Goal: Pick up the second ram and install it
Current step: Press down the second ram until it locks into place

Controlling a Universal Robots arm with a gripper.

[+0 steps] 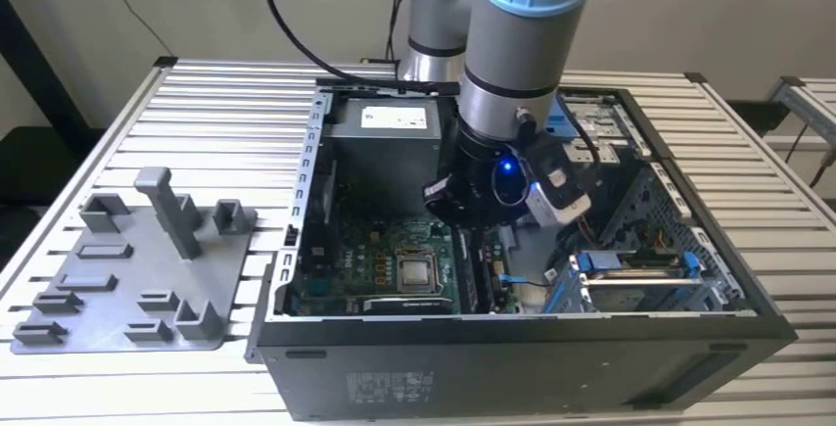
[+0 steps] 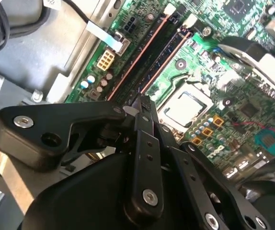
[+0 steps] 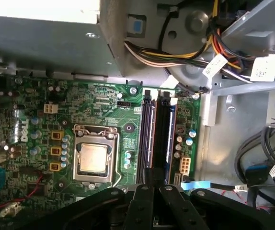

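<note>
My gripper (image 1: 468,213) hangs low inside the open computer case (image 1: 523,357), over the motherboard. In both wrist views its fingers are shut together, with nothing visible between them. The gripper (image 3: 151,173) has its tips over the near end of the two memory slots, in line with the slot (image 3: 148,139) closer to the processor (image 3: 93,157). A long dark strip with a blue-green edge, seemingly a ram (image 3: 168,139), stands in the other slot. In the second wrist view the gripper (image 2: 143,101) sits at the end of the slots (image 2: 164,52); I cannot tell if the nearer slot holds a ram.
A grey plastic tray (image 1: 124,294) with upright posts lies on the slatted table at the exterior view's left. The power supply (image 1: 392,122) and a cable bundle (image 3: 176,52) lie beyond the slots. A drive cage (image 1: 640,274) fills the case on the exterior view's right.
</note>
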